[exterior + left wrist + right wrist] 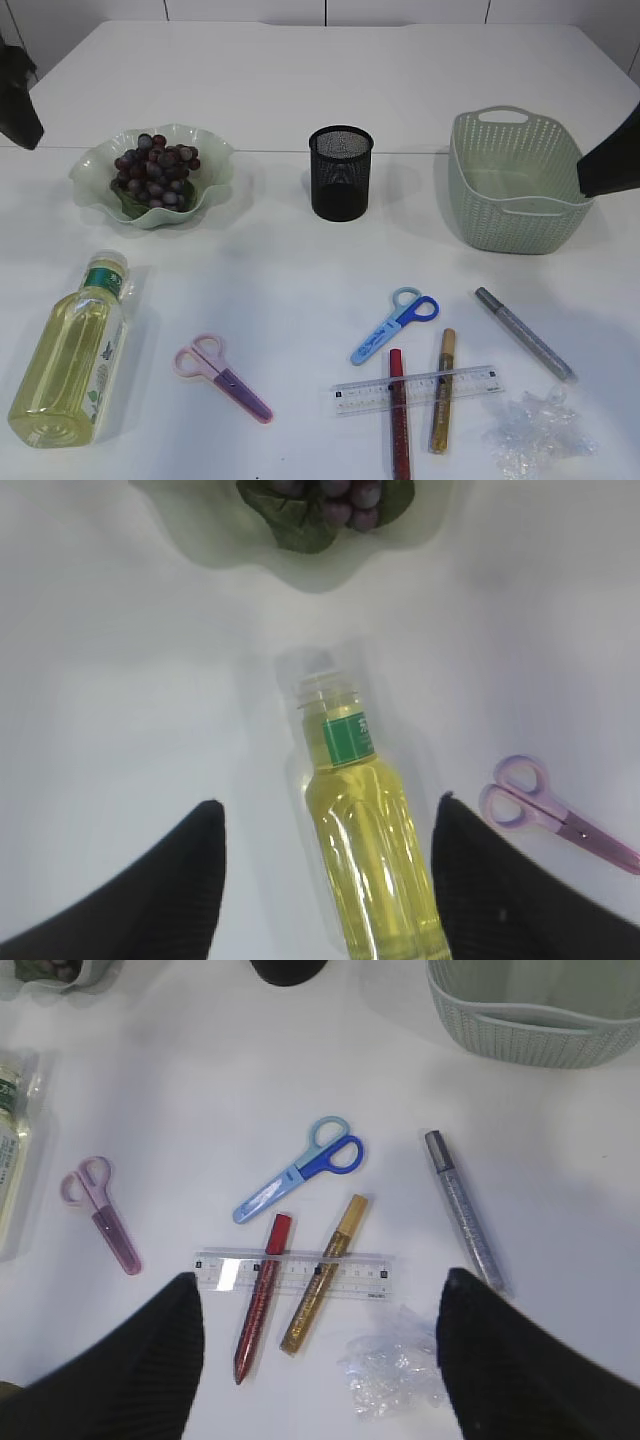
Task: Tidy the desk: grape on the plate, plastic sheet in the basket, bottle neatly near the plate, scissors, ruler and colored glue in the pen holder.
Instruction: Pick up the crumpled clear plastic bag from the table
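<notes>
Black ribbed fingers (150, 890) of the left gripper (325, 880) stand apart above the table, one on each side of the bottle (365, 830), touching nothing. The right gripper (320, 1360) is likewise spread wide and empty, hanging to the right of the basket.

Containers:
- Bottle: lying on its side, cap toward the plate (215, 165), filled with pale yellow liquid. Green neck label (348, 738); its writing is too blurred to read.
- Plate: green, wavy-rimmed, holding the grape (157, 168) bunch on a leaf.
- Pen holder (341, 172): black mesh, upright, between plate and basket (512, 185); nothing shows above its rim.
- Basket: pale green, handle slots at the rim; visible interior bare.

Loose items on the table (300, 90):
- Pink scissors (222, 377) just right of the bottle.
- Blue scissors (395, 325) near the centre.
- Ruler, clear, lying across the red glue (399, 415) and gold glue (443, 390); printed scale visible, figures not legible.
- Silver glue (524, 333) apart to the right, slanted.
- Plastic sheet crumpled at the front right, just below the silver glue's tip.
</notes>
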